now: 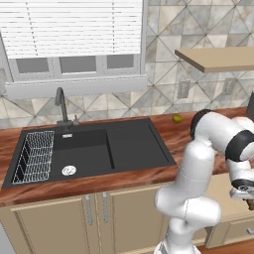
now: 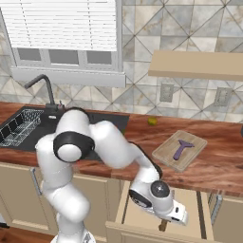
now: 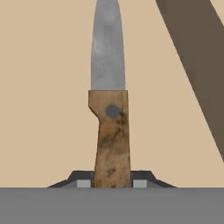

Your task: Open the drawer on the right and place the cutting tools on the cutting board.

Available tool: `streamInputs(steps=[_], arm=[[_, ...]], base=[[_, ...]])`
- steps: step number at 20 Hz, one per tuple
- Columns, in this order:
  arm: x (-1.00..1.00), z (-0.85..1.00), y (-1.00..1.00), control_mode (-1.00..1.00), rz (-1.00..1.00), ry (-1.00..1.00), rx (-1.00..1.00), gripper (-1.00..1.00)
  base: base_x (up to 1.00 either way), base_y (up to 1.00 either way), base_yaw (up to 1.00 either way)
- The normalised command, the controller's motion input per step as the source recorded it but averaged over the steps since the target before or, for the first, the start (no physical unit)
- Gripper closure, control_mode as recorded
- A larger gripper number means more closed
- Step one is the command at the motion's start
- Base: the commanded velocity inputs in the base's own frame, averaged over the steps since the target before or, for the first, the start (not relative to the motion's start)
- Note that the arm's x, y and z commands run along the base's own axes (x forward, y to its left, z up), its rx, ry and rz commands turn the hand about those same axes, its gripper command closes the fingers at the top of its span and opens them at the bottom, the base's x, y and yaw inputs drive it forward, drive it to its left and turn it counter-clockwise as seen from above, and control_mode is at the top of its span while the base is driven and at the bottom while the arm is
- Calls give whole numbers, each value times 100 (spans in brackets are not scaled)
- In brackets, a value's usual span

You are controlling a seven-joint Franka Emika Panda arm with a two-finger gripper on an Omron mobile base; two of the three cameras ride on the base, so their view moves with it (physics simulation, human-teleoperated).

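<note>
The drawer stands pulled out below the counter; that step I judge complete. One purple tool already lies on the cutting board. My pincer is down inside the drawer, its fingers closed against the wooden handle of a knife. Remaining, in my judgement: lift the knife out and set it on the board.

One knife, one purple peeler, one cutting board, one open drawer, one lime, one sink, one faucet, two wall outlets
</note>
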Motion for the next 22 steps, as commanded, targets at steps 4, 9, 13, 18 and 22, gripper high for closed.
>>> streamInputs(steps=[4, 9, 13, 18, 22], arm=[[-55, 100, 0, -100, -17, 0, 1, 100], [-38, 100, 0, -100, -19, 0, 1, 100], [20, 100, 0, -100, -15, 2, 0, 100], [71, 100, 0, -100, -15, 10, 0, 100], [95, 100, -5, -100, -16, 9, 0, 100]], base=[[0, 0, 0], [0, 0, 0], [0, 0, 0], [0, 0, 0], [0, 0, 0]])
